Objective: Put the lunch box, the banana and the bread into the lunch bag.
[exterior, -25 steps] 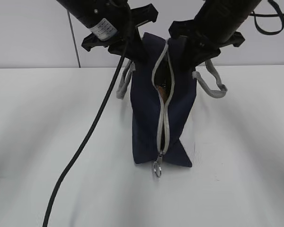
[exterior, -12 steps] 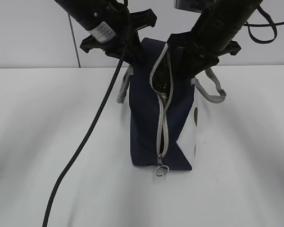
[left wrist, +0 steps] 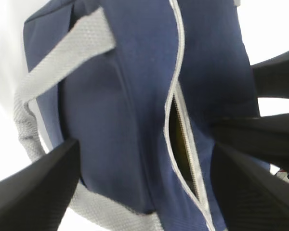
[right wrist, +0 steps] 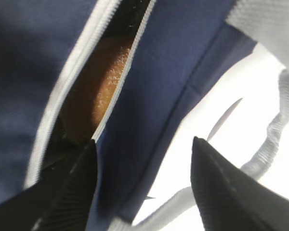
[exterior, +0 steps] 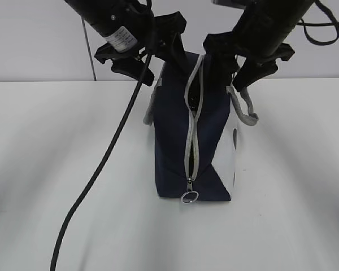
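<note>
Presently: left gripper (left wrist: pixel 144 187) and right gripper (right wrist: pixel 139 187), jaws wide, holding nothing; lunch bag (exterior: pixel 172 147), zipper part open, bread (right wrist: pixel 98 89) inside.

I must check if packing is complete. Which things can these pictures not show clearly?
- Lunch box and banana: not visible in any view; the lunch bag fabric would hide them.
- Bread: right wrist view shows only a brown strip through the zipper gap.
- Left claw: fingers cut off by the frame edge, blurred.
- Bag's far side: hidden in exterior view.
</note>
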Action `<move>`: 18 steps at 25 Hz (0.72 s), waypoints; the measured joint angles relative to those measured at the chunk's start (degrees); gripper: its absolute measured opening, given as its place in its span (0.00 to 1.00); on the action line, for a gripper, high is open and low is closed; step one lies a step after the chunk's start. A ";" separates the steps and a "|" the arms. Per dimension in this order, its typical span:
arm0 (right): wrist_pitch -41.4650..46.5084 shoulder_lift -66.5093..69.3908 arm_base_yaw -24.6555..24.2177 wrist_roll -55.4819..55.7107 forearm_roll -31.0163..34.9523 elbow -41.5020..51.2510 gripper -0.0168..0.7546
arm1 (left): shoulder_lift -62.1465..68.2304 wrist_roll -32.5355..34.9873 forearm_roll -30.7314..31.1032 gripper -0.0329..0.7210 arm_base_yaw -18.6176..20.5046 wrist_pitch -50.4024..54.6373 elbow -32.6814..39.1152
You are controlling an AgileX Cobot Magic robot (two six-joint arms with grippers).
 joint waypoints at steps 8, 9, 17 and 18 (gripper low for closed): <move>-0.20 -8.16 0.00 1.16 0.00 0.00 0.64 | -3.15 -0.05 2.30 0.79 0.00 2.19 -0.11; -0.20 -8.87 0.00 1.16 0.00 0.00 0.64 | -3.33 -0.05 2.90 0.79 0.00 2.36 -0.17; -6.25 -16.48 0.00 1.16 3.36 9.58 0.64 | -7.15 -0.05 4.62 0.76 -0.53 3.34 0.06; -7.53 -17.59 0.00 1.16 3.34 11.62 0.64 | -8.03 -0.05 4.66 0.75 -0.65 3.34 0.62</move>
